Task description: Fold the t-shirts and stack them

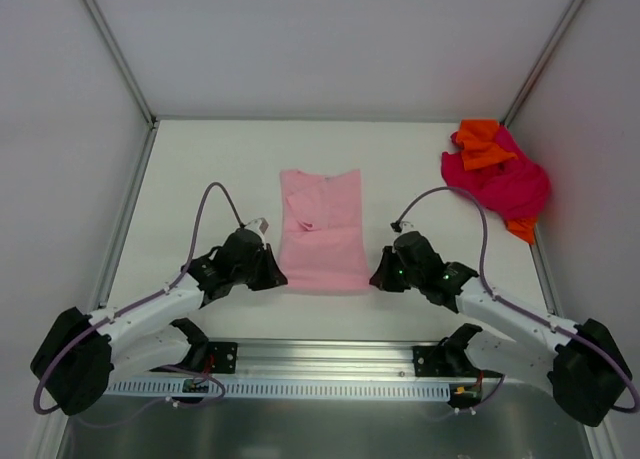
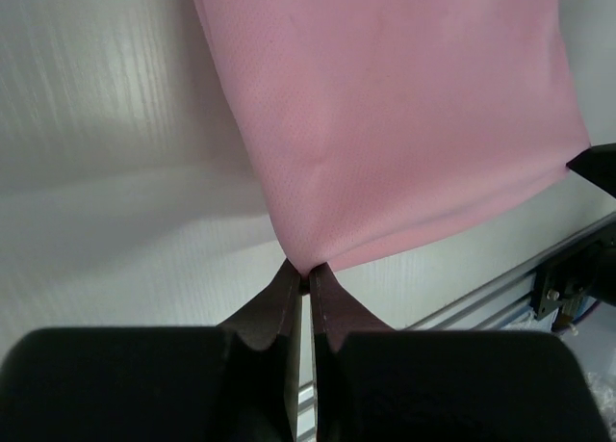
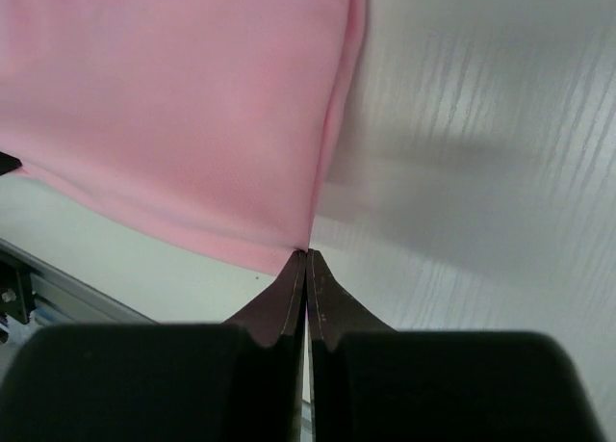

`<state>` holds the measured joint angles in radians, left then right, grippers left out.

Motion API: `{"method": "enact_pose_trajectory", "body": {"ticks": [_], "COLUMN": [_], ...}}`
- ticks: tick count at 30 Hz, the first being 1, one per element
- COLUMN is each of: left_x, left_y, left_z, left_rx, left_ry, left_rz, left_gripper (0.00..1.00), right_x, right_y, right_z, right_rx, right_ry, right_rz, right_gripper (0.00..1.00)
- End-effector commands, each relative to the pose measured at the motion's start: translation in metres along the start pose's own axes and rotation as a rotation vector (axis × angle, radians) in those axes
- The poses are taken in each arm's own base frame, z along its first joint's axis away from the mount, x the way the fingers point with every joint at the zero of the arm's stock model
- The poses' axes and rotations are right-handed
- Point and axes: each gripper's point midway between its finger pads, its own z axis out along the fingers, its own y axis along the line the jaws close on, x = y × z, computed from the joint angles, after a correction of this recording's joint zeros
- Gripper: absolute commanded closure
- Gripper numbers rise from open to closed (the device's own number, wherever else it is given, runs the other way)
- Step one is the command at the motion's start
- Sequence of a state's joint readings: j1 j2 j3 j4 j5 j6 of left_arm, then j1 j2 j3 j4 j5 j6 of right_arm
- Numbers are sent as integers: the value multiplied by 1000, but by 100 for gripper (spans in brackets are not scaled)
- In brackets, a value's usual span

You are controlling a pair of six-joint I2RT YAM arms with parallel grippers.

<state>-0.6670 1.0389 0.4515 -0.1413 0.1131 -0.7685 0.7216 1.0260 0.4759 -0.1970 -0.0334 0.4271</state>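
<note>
A pink t-shirt (image 1: 322, 229) lies flat in the middle of the table, its sleeves folded in. My left gripper (image 1: 276, 277) is shut on its near left corner; the left wrist view shows the pink cloth (image 2: 385, 115) pinched at the fingertips (image 2: 308, 273). My right gripper (image 1: 378, 279) is shut on its near right corner; the right wrist view shows the shirt (image 3: 173, 105) pinched at the fingertips (image 3: 306, 257). A crumpled pile of a magenta shirt (image 1: 505, 184) and an orange shirt (image 1: 482, 144) lies at the far right.
The white table (image 1: 200, 179) is walled on three sides. A metal rail (image 1: 330, 364) with the arm bases runs along the near edge; it also shows in the left wrist view (image 2: 539, 278).
</note>
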Motion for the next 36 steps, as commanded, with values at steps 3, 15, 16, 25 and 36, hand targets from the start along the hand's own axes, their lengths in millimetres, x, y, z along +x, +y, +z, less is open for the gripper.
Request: {"method": "enact_pose_trajectory", "body": {"ticks": [3,15,16,25,36], "left_x": [4,-76,-81,-135,-165], "left_y": [10,-35,-36,-55,-48], "left_z": [-20,-82,-83,-77,-34], "left_rx": [-97,-94,-108,-137,-109], "left_ry": [-63,-318,-331,-413,-316], "left_rz": [-39,75,94,136,74], "left_gripper": [100,100,100,100,100], "right_x": [-1,-70,-76,-154,-187], "right_y": [-9,27,28,44,52], "right_z": [-27,-77,-77,-78,-24], "right_rx": [57,21,35,56,36], "right_ry": [-64,-261,-269,-366,-293], "right_rz": [18,-82,-92,-142,-159], "right_gripper": [99,99,99,99,99]}}
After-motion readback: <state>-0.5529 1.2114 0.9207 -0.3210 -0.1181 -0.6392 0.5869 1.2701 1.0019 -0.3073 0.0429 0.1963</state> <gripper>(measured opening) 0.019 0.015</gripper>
